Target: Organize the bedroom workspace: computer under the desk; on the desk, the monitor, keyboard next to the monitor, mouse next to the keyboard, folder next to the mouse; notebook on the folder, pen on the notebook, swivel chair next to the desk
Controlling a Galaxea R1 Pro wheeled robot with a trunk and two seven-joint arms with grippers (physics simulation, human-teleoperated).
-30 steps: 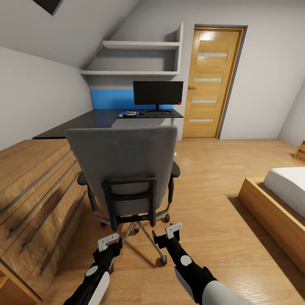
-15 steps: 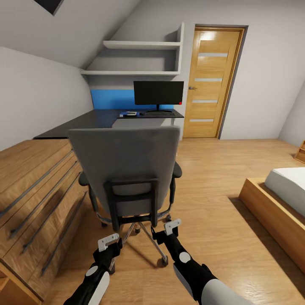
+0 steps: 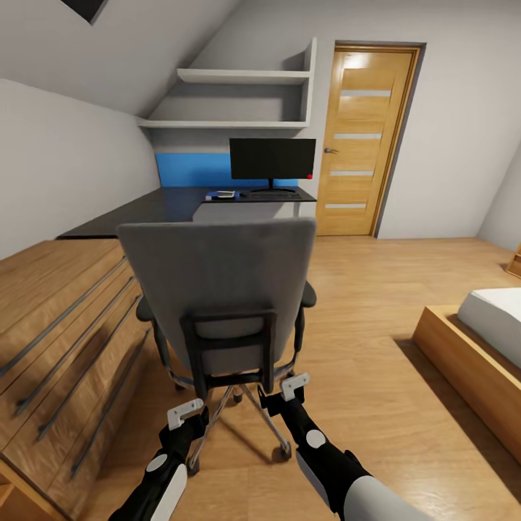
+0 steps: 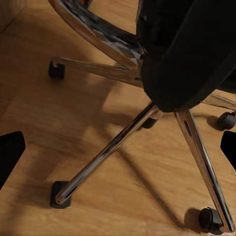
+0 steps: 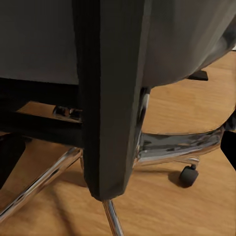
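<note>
**Chair seen from behind, both grippers low at its frame**

In the head view, the chair (image 3: 217, 289) is seen at the centre of the frame, its grey back turned toward the camera and its chrome base (image 3: 246, 405) standing on the wood floor (image 3: 376, 376). The desk (image 3: 166, 206) is set beyond it in the upper middle of the frame, well apart from the chair. On the desk's far end the monitor (image 3: 273, 159) is stood upright, with the keyboard (image 3: 269, 194) laid just in front of it. To the left of the keyboard a blue folder (image 3: 214, 195) is seen with a small grey thing on it, too small to be told apart. A light-wood chest (image 3: 58, 325) is placed along the left edge, a door (image 3: 365, 137) at the upper right, and a bed (image 3: 477, 340) at the right edge.

The left gripper (image 3: 186, 414) is held low at the bottom centre-left, beside the chair's base, and its jaws are spread apart with nothing between them. The right gripper (image 3: 287, 393) is held just under the black back frame (image 3: 228, 347), jaws likewise parted and empty. In the left wrist view the chrome spokes (image 4: 105, 157) and castors (image 4: 60, 194) are shown close below. In the right wrist view a black upright bar (image 5: 110, 98) of the chair is shown very near.
</note>
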